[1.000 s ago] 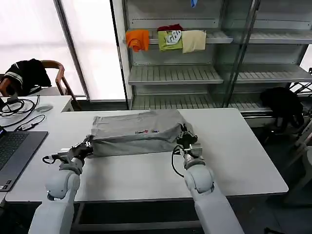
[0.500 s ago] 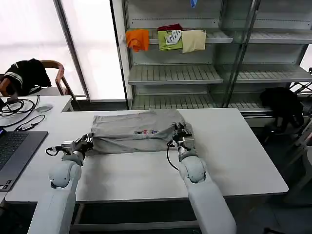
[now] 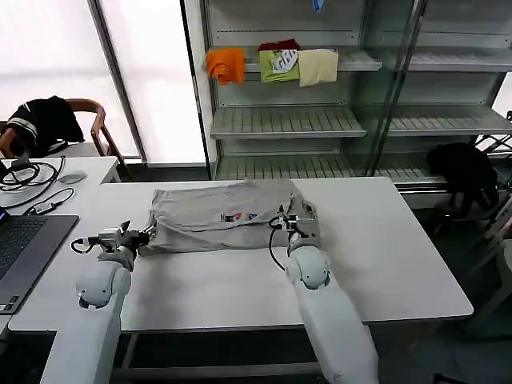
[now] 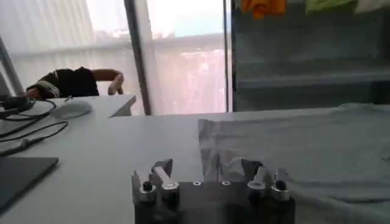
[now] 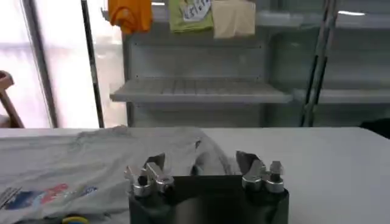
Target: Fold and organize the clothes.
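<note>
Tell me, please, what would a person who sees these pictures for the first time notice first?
First comes the grey shirt, lying partly folded in the middle of the white table with its small coloured print facing up. The left gripper sits at the shirt's left edge and the right gripper at its right edge, both with open fingers. Behind the table, orange, green and cream clothes hang on the upper shelf.

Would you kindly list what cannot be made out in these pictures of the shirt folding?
- Chest print on the grey shirt: too small to read in the head view.
- Shirt's near hem by the left tool: hidden by the tool body in the left wrist view.
- Right tool: its fingertips' contact with cloth is hidden by its body.
</note>
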